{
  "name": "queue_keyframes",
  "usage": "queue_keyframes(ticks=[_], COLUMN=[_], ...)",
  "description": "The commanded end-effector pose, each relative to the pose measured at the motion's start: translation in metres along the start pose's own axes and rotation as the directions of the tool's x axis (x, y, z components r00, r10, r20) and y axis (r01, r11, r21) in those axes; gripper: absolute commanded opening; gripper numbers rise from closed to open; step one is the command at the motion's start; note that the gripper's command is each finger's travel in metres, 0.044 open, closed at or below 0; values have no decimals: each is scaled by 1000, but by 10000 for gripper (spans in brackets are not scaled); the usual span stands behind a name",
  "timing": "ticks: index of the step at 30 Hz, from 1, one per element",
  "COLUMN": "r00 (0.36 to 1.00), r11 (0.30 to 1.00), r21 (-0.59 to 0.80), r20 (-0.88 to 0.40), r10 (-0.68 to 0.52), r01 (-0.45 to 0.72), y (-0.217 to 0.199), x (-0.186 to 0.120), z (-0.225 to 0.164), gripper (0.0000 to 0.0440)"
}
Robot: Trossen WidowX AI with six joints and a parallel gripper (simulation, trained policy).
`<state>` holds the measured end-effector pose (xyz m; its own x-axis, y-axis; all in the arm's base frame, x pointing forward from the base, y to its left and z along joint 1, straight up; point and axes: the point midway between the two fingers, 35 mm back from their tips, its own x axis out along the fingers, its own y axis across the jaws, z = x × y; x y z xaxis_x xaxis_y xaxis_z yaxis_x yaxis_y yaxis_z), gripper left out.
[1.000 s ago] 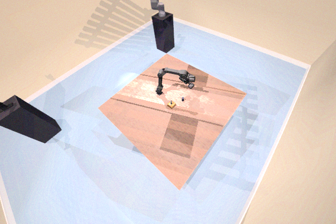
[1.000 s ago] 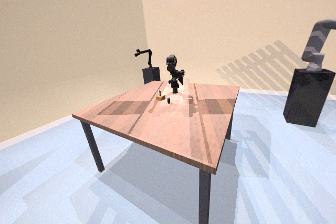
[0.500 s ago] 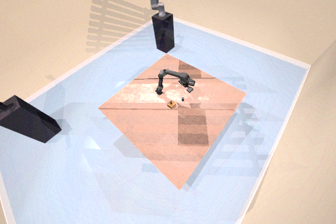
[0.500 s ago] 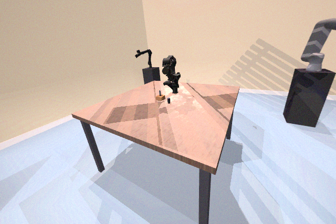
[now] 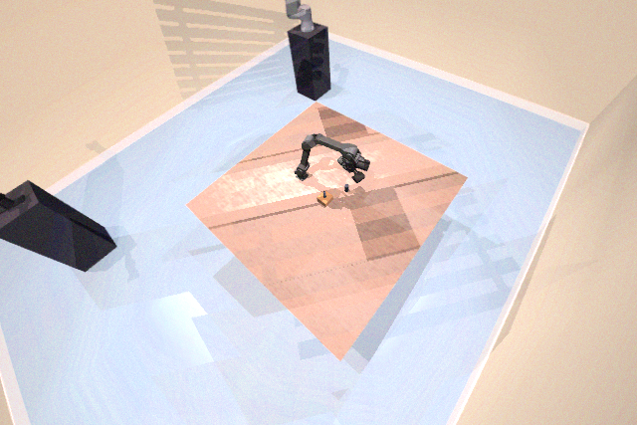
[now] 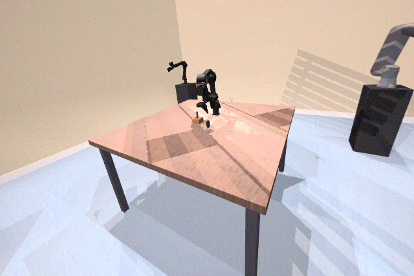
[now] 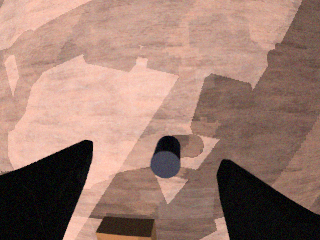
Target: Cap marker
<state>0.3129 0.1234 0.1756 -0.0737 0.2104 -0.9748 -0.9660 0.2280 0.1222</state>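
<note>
The dark cap stands upright and loose on the table. The holder block is orange-brown and sits close to the cap; only its edge shows at the bottom of the wrist view. The marker stands upright in the block, uncapped, and is out of the wrist view. My gripper is open and empty, above the table. In the wrist view the cap shows between the two black fingertips, a little right of the midline and below them.
A grey arm on a black pedestal stands off the table. Another black pedestal stands on the floor at the left in the top view. Striped shadows lie across the table top.
</note>
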Motion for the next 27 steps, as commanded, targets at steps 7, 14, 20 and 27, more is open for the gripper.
queue_keyframes(ticks=[7, 14, 20, 27], r00=[996, 988, 979, 971], r11=[1000, 999, 998, 995], r21=[0, -11, -32, -66], r20=[-91, -152, -197, -232], r10=[10, 27, 46, 63], r01=[-10, -30, -53, -81], y=[-13, -17, -18, -17], x=[14, 28, 43, 60], z=[-21, -31, -38, -42], gripper=[314, 308, 301, 288])
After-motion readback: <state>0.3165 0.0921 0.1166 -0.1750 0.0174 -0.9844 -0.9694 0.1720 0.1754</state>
